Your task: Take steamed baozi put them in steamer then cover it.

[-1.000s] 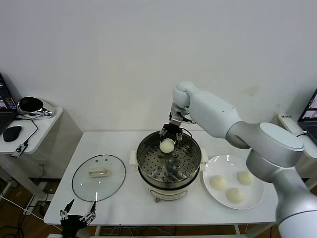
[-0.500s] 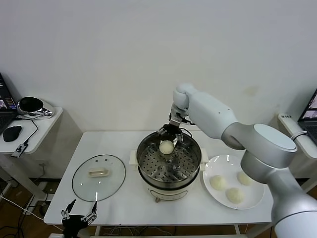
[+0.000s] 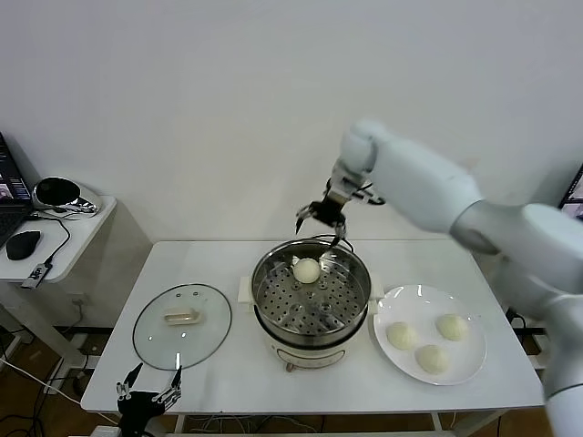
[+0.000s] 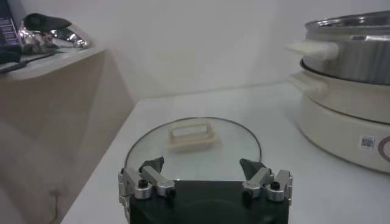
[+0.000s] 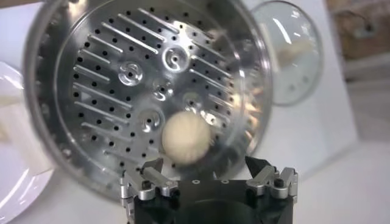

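While one baozi [image 3: 307,269] sits by the steamer's [image 3: 311,301] far rim, right gripper [image 3: 321,217] hovers above, jaws wide, empty; left gripper [image 3: 147,393], spread and empty, is half cut off below.

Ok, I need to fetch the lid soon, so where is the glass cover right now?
In the head view the cover lies flat on the table, to the robot's left of the steamer, just beyond the open left gripper.

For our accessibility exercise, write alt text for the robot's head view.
One baozi lies in the steamer; the open right gripper hangs above its far rim. Three baozi sit on a plate, and the cover lies beside the steamer.
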Action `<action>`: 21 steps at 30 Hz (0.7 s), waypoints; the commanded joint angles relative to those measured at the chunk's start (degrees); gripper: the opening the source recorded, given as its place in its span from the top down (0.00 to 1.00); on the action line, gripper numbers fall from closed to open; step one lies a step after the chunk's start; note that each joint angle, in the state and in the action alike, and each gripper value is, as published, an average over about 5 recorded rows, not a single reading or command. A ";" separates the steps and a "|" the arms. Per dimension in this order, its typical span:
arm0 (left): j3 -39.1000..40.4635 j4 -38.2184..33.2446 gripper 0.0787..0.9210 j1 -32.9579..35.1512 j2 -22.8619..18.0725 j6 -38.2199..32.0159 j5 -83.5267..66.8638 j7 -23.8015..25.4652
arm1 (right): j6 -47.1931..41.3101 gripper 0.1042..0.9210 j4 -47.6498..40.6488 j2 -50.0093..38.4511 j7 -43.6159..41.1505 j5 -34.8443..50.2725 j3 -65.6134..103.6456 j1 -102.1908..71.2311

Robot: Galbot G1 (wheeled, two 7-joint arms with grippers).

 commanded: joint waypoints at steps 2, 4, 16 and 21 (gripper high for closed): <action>0.80 -0.14 0.12 -0.32 0.67 0.09 -0.03 0.27 | -15.55 0.12 9.86 -19.38 4.00 10.77 -8.13 7.39; 0.84 -0.17 0.12 -0.47 0.95 0.14 -0.05 0.35 | -20.87 0.12 11.18 -22.83 3.96 10.10 -8.95 7.38; 1.24 -1.14 0.12 -0.53 1.54 0.48 0.11 0.90 | -55.93 0.12 25.94 -33.02 -0.04 3.18 -9.11 1.87; 1.24 -1.41 0.12 -0.02 1.25 0.47 0.32 0.91 | -64.11 0.12 31.39 -33.54 -0.23 2.95 -7.19 -4.06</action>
